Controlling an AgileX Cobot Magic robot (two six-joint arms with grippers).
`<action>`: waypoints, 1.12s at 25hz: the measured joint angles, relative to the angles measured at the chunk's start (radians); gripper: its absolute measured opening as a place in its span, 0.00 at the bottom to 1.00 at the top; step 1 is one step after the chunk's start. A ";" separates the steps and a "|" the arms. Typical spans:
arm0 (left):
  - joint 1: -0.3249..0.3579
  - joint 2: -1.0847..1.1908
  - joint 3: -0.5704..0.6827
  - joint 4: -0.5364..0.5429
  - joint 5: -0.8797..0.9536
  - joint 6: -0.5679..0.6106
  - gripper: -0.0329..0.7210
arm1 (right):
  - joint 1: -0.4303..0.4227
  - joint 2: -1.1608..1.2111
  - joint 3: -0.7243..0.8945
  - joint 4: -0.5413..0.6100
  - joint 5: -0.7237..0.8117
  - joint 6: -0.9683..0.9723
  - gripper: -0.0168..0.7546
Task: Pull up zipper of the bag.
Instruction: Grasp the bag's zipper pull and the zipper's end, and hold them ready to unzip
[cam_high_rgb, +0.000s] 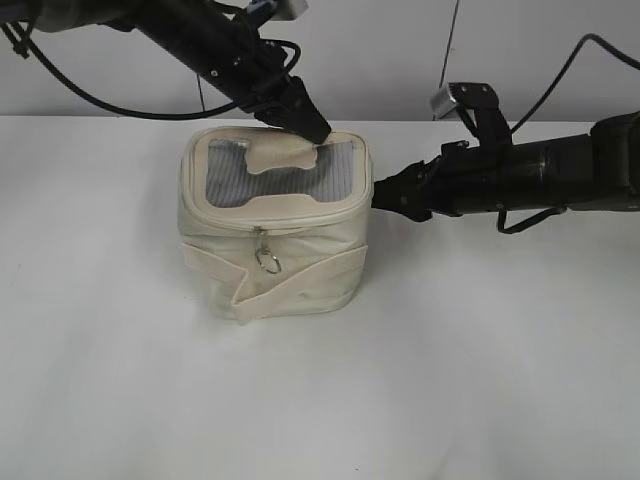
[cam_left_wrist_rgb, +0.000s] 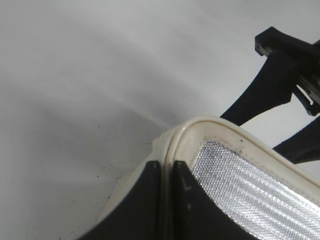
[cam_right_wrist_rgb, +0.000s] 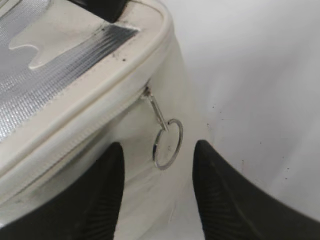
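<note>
The cream bag (cam_high_rgb: 268, 235) stands upright mid-table, its grey mesh top with a cream patch facing up. My left gripper (cam_high_rgb: 314, 130) is at the bag's back right top corner. In the left wrist view its jaws (cam_left_wrist_rgb: 167, 167) are shut on the cream top rim (cam_left_wrist_rgb: 210, 125). My right gripper (cam_high_rgb: 378, 196) is at the bag's right side. Its jaws (cam_right_wrist_rgb: 159, 146) are open, and a silver ring pull (cam_right_wrist_rgb: 168, 143) of the zipper (cam_right_wrist_rgb: 95, 122) hangs just ahead between the fingertips, ungripped. A second ring pull (cam_high_rgb: 268, 260) hangs on the bag's front.
The white table (cam_high_rgb: 480, 360) runs all round the bag, with a grey wall behind it. Black cables hang from both arms above the table. The right arm (cam_left_wrist_rgb: 280, 80) shows in the left wrist view beyond the bag.
</note>
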 joint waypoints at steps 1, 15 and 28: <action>0.000 0.000 0.000 0.000 0.000 0.000 0.10 | 0.009 0.000 -0.006 0.000 -0.018 0.000 0.49; 0.001 0.000 0.000 0.003 -0.002 0.000 0.10 | 0.041 0.115 -0.134 0.000 -0.068 0.022 0.25; -0.001 0.000 0.000 0.003 -0.007 0.000 0.10 | 0.036 -0.014 0.032 -0.072 -0.074 0.199 0.03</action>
